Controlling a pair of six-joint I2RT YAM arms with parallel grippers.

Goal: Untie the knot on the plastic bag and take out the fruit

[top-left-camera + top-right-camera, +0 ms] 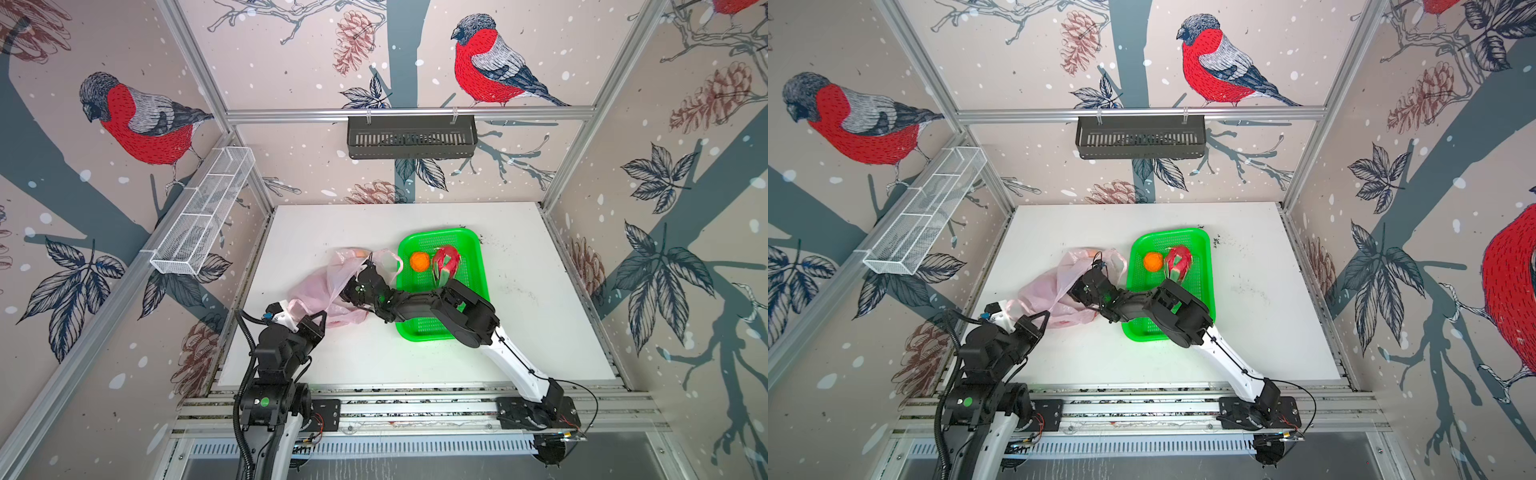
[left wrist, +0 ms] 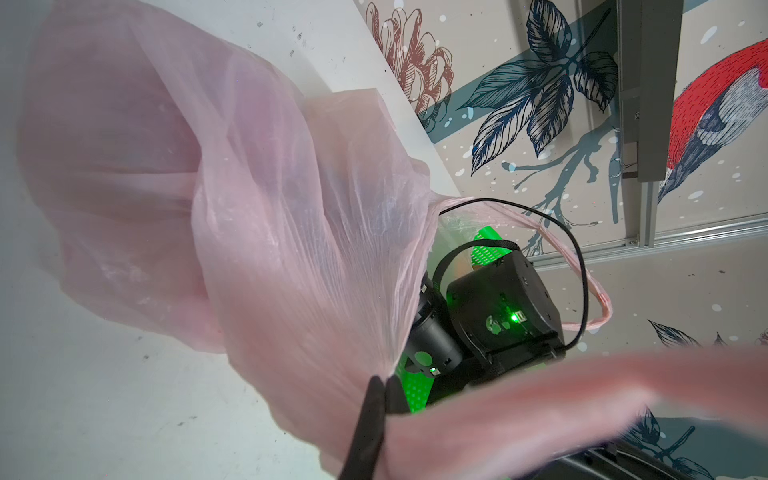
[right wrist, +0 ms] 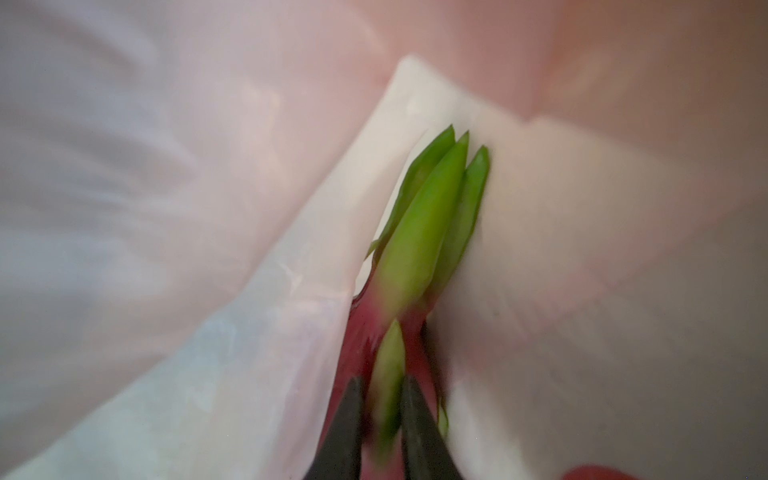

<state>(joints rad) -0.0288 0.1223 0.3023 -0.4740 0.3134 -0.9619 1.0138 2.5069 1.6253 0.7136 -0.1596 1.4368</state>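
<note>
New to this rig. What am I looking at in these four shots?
Two robot arms with pincer grippers work on a white table. Two pictures look down from overhead; the other two come from cameras on the wrists. A pink plastic bag lies beside a green basket holding an orange ball and a dragon fruit. The left gripper pinches the bag's film; the right gripper, inside the bag, is closed on a green scale of a second dragon fruit.

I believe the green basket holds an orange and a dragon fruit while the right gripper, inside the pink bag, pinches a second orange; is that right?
Not quite: the right wrist view shows the right gripper pinching a second dragon fruit, not an orange; the rest stands.
</note>
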